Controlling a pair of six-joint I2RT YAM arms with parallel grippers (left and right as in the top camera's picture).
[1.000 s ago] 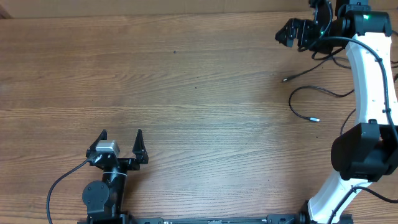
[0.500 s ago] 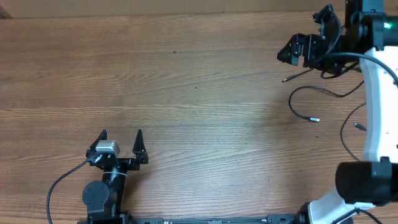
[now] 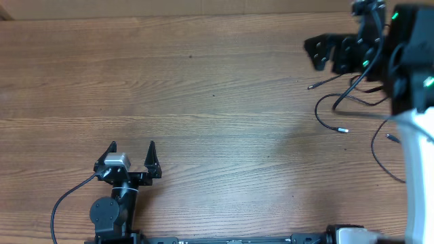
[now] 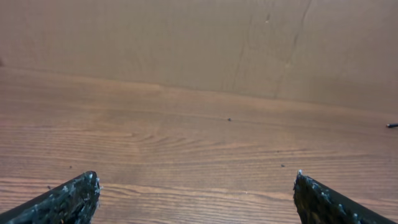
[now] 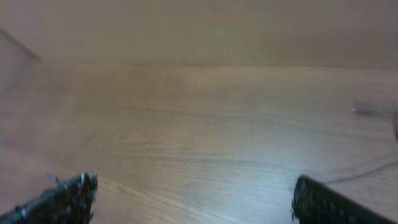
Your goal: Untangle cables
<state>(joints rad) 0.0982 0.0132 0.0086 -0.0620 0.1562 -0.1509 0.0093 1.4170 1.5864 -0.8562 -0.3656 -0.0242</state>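
Three thin black cables lie apart on the wooden table at the right. One cable [image 3: 325, 83] has its plug pointing left. A second cable [image 3: 324, 112] curls in a loop to a plug at its lower end. A third cable [image 3: 377, 152] runs down by the right arm. My right gripper [image 3: 314, 55] is open and empty, held above the table just up-left of the cables. Its wrist view is blurred and shows a plug [image 5: 367, 111] at the far right, with bare wood between the fingers [image 5: 193, 193]. My left gripper [image 3: 132, 146] is open and empty at the lower left, far from the cables.
The white right arm [image 3: 417, 156] runs down the right edge, with its own thicker black wires [image 3: 359, 81] hanging over the cables. The left arm's base [image 3: 112, 213] and its wire sit at the front edge. A brown wall [image 4: 186, 43] backs the table's far side.
The right arm has swung toward the right and risen nearer the camera, uncovering the third cable. Its gripper has stayed at the upper right. The left arm has not moved.
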